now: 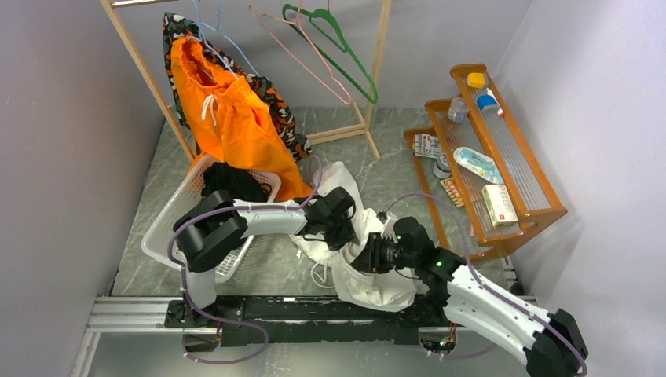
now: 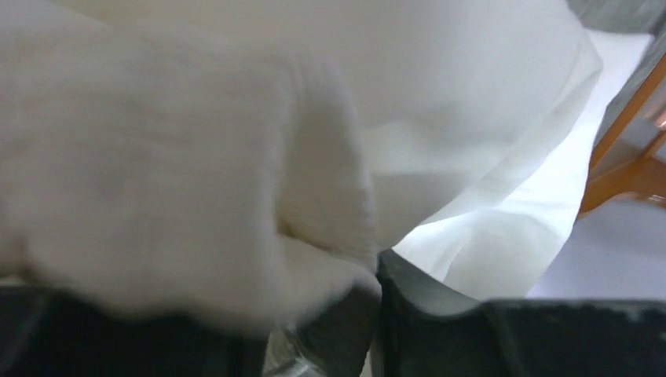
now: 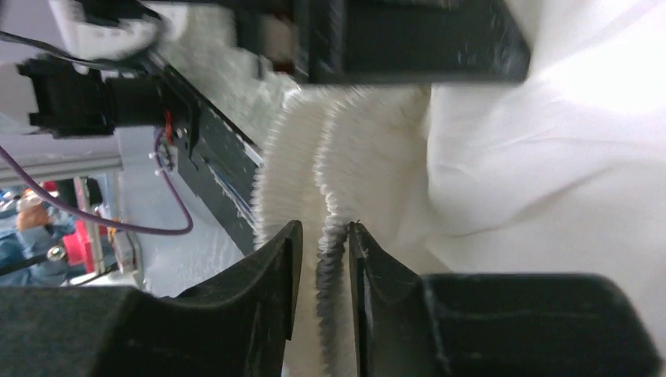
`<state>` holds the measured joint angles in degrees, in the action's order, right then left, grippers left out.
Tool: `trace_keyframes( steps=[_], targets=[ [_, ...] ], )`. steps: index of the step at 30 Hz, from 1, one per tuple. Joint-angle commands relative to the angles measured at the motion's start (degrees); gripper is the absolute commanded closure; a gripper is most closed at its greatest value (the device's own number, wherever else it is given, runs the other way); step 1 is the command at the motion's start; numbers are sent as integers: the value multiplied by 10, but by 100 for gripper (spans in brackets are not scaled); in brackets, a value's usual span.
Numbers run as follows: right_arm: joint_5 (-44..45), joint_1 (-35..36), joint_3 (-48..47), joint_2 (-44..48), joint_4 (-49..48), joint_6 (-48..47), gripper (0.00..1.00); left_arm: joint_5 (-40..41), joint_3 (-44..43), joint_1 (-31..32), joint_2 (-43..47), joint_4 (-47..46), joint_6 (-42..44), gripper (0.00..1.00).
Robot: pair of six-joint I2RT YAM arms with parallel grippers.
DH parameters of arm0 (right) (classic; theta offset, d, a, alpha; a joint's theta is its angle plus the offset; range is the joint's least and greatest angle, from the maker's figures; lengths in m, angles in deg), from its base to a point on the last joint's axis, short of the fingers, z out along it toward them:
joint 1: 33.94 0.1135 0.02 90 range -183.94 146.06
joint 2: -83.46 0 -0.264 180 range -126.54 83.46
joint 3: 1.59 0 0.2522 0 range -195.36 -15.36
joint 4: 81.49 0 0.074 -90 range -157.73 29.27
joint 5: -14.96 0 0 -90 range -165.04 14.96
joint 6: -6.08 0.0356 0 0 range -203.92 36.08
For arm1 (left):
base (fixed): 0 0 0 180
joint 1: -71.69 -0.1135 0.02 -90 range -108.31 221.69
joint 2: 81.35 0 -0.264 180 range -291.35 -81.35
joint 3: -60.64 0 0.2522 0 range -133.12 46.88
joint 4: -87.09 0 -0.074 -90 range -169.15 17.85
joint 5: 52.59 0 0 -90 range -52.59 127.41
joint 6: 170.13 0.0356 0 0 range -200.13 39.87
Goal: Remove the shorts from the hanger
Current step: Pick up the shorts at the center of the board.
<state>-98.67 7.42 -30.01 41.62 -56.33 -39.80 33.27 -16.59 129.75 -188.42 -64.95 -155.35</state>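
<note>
The bright orange shorts (image 1: 228, 118) with a white drawstring hang from a pale blue hanger (image 1: 224, 39) on the wooden rack at the back left, in the top view only. Both grippers are low over a plain white garment (image 1: 369, 283) on the table, far from the shorts. My left gripper (image 1: 339, 228) is closing on a fold of the white fabric (image 2: 440, 94), the jaws (image 2: 375, 275) still partly open. My right gripper (image 1: 363, 259) is opening around the white garment's gathered elastic band (image 3: 334, 181), which runs between its fingertips (image 3: 326, 236).
A patterned black garment (image 1: 279, 110) hangs behind the shorts. A white basket (image 1: 169, 228) holding a black garment (image 1: 232, 181) stands under them. Pink (image 1: 302, 51) and green (image 1: 338, 47) hangers hang empty on the rack. A wooden shelf (image 1: 503, 157) with small items stands at the right.
</note>
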Motion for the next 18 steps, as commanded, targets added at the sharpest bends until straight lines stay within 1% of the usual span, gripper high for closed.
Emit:
trace_keyframes(
  steps=[1, 4, 5, 6, 7, 8, 11, 14, 17, 18],
  targets=[
    [96, 3, -69, 61, 88, -16, 65, 8, 24, 6, -46, -2, 65, 61],
    [148, 2, -120, 87, 148, -43, 61, 37, 55, 7, -16, -7, 68, 70],
    [164, 2, -138, 92, 167, -55, 60, 46, 64, 6, -2, -14, 72, 77],
    [177, 2, -152, 97, 185, -55, 56, 59, 72, 7, 20, -16, 73, 84],
    [184, 3, -160, 101, 190, -47, 55, 70, 78, 7, 38, -18, 75, 91],
    [201, 3, -169, 105, 199, -39, 54, 82, 81, 6, 54, -16, 78, 93],
    [304, 3, -202, 105, 249, 12, 54, 112, 79, 8, 103, 1, 95, 93],
    [387, 2, -214, 105, 274, 25, 54, 148, 69, 16, 167, 23, 128, 93],
    [459, 2, -214, 97, 284, 56, 49, 188, 65, 22, 245, 43, 158, 93],
    [465, 3, -216, 91, 283, 57, 49, 199, 66, 24, 273, 49, 165, 93]
  ],
)
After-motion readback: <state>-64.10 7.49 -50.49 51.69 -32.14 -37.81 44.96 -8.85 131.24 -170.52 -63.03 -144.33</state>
